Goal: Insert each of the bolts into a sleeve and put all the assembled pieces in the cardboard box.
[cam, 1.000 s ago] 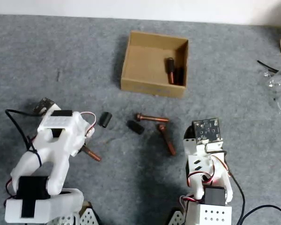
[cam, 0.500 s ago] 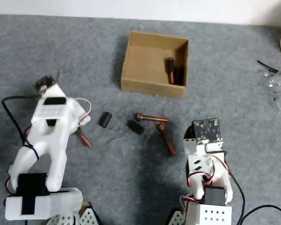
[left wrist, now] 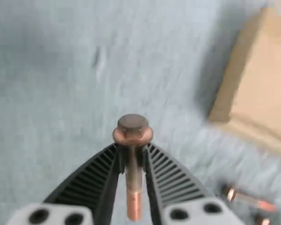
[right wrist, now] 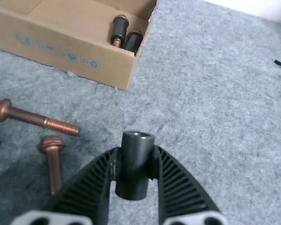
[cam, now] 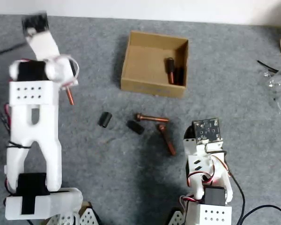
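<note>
My left gripper point(left wrist: 132, 151) is shut on a copper bolt point(left wrist: 132, 133), head outward, held above the grey carpet left of the cardboard box point(cam: 150, 86). The high view has this bolt point(cam: 69, 95) hanging under the raised left arm. My right gripper point(right wrist: 133, 157) is shut on a black sleeve point(right wrist: 136, 143), open end outward, low over the carpet near the table's front. Two assembled pieces lie in the box's right corner. Two loose sleeves point(cam: 105, 119) point(cam: 135, 127) and two loose bolts point(cam: 152, 117) point(cam: 167, 139) lie in front of the box.
Cables and clear plastic bits point(cam: 274, 79) lie at the far right edge. The right arm's body point(cam: 206, 136) stands just right of the loose bolts. Bare carpet stretches between the two arms.
The left arm has lifted the bolt off the carpet and swung up and back toward the far left. The right arm has kept still with its sleeve.
</note>
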